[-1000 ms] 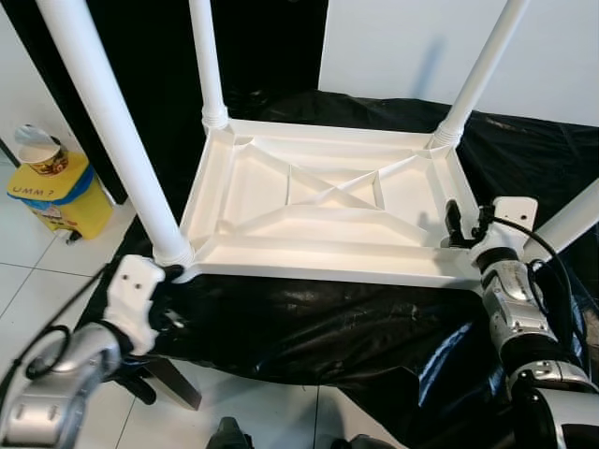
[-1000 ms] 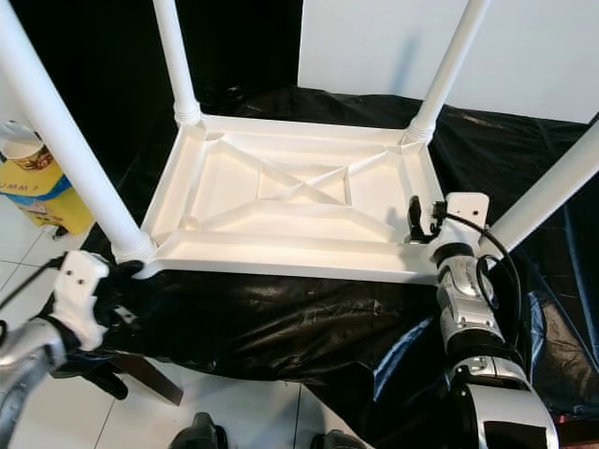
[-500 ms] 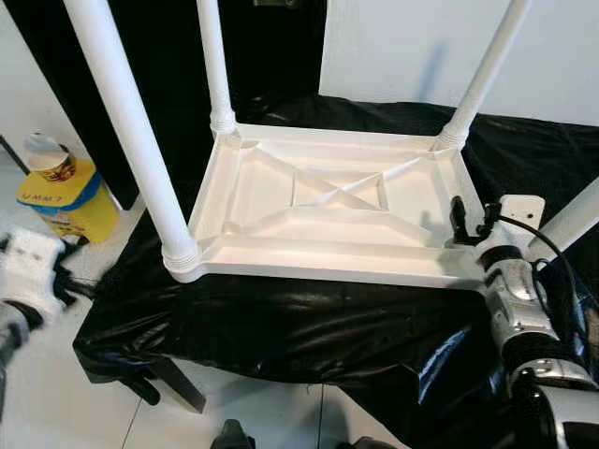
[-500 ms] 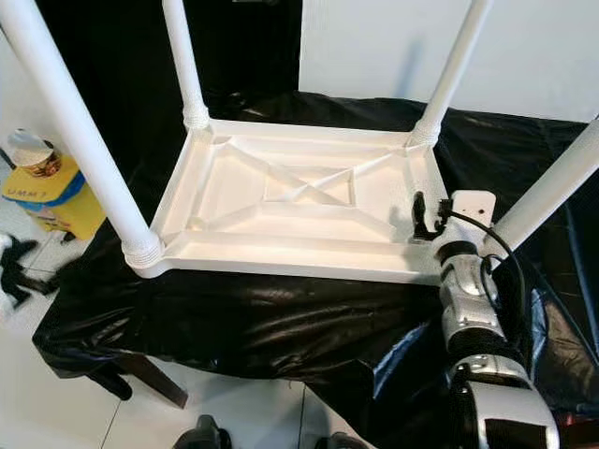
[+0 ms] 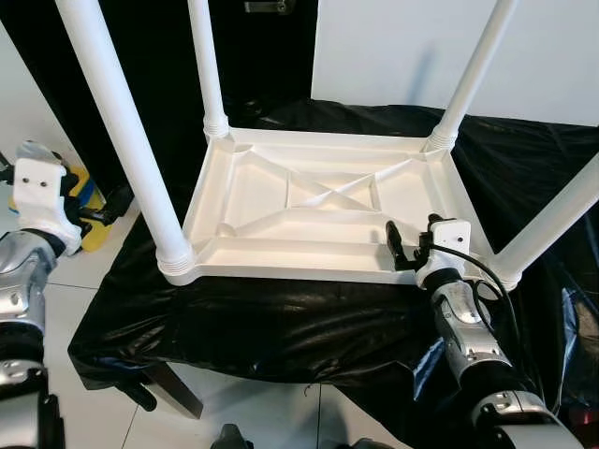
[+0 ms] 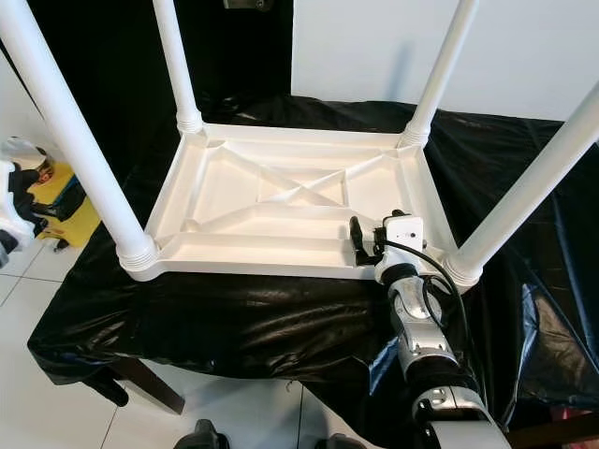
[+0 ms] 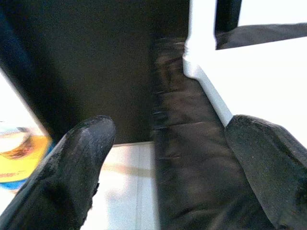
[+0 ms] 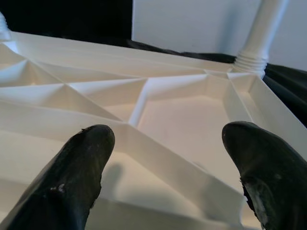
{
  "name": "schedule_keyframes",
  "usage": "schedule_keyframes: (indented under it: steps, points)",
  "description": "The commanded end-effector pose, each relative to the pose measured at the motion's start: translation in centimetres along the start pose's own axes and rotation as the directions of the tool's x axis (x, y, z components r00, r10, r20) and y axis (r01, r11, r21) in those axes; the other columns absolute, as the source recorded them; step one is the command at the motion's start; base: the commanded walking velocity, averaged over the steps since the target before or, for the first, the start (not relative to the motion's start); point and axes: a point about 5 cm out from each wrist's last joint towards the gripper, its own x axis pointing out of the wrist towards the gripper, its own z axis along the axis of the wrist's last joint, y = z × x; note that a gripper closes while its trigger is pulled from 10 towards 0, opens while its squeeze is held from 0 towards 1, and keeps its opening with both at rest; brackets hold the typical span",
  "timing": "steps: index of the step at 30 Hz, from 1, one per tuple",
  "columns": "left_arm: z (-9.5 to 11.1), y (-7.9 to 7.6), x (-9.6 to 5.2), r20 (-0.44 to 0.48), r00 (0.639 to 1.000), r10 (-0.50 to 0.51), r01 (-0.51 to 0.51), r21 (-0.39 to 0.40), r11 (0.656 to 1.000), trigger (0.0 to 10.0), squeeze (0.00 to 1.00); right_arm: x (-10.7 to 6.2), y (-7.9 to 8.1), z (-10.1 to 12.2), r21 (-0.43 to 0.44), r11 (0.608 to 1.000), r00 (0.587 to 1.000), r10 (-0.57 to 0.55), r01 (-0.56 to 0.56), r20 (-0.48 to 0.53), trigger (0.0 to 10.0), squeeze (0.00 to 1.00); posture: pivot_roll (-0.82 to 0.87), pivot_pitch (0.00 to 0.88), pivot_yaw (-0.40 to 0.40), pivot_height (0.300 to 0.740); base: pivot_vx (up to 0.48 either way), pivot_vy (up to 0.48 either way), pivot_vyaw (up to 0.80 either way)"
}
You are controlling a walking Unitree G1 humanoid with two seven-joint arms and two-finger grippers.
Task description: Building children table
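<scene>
Left gripper (image 5: 110, 206) has pulled away from the near-left leg (image 5: 126, 140) to the side, fingers spread, holding nothing. Right gripper (image 6: 360, 241) has shifted inward along the near rim, fingers spread. Upturned white children table (image 5: 328, 201) lies on the black-sheeted bench (image 5: 281, 318), four legs up.

One upturned white table (image 5: 318, 201), four legs (image 5: 126, 140), two end effectors (image 5: 404, 251), one yellow container (image 5: 82, 201).

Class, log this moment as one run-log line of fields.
table: upside down on black sheet, four legs fitted | right gripper: open at near rim | left gripper: open, off to the side
</scene>
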Motion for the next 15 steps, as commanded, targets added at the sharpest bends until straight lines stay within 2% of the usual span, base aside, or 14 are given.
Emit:
schedule_keyframes:
  steps: [1,6,9,11,12,15]
  points:
    - [0.1,-0.3,0.9,0.015,0.999,0.046,-0.046,-0.012,0.999,10.0,0.0,-0.8,0.8,-0.4,0.014,1.0,0.999,0.019,-0.019,-0.033,10.0,0.0,0.02,0.058,-0.032,0.74,0.0,0.0,0.0]
    - [1.0,-2.0,3.0,0.069,0.997,0.022,-0.017,-0.084,0.996,10.0,0.0,-3.4,1.3,-0.3,-0.026,0.999,0.999,0.028,-0.03,-0.044,10.0,0.0,0.0,0.069,-0.033,0.74,0.0,0.0,0.0]
    - [1.1,-2.2,3.2,0.076,0.997,0.019,-0.012,-0.095,0.995,10.0,0.0,-3.8,1.3,-0.2,-0.036,0.999,0.999,0.024,-0.025,-0.038,10.0,0.0,0.0,0.069,-0.033,0.74,0.0,0.0,0.0]
    - [1.4,-3.0,4.1,0.098,0.995,0.004,0.009,-0.131,0.991,10.0,0.0,-5.1,1.0,0.2,-0.063,0.998,1.0,0.014,-0.015,-0.024,10.0,0.0,-0.03,0.08,-0.031,0.74,0.0,0.0,0.0]
    - [1.4,-3.0,4.1,0.098,0.995,0.004,0.009,-0.131,0.991,10.0,0.0,-5.1,1.0,0.2,-0.063,0.998,1.0,0.014,-0.015,-0.024,10.0,0.0,-0.03,0.08,-0.031,0.74,0.0,0.0,0.0]
    - [1.5,-4.6,5.2,0.111,0.993,-0.046,0.064,-0.16,0.985,10.0,0.0,-7.1,0.5,1.1,-0.061,0.998,1.0,0.003,-0.003,-0.002,10.0,0.0,-0.05,0.085,-0.028,0.74,0.0,0.0,0.0]
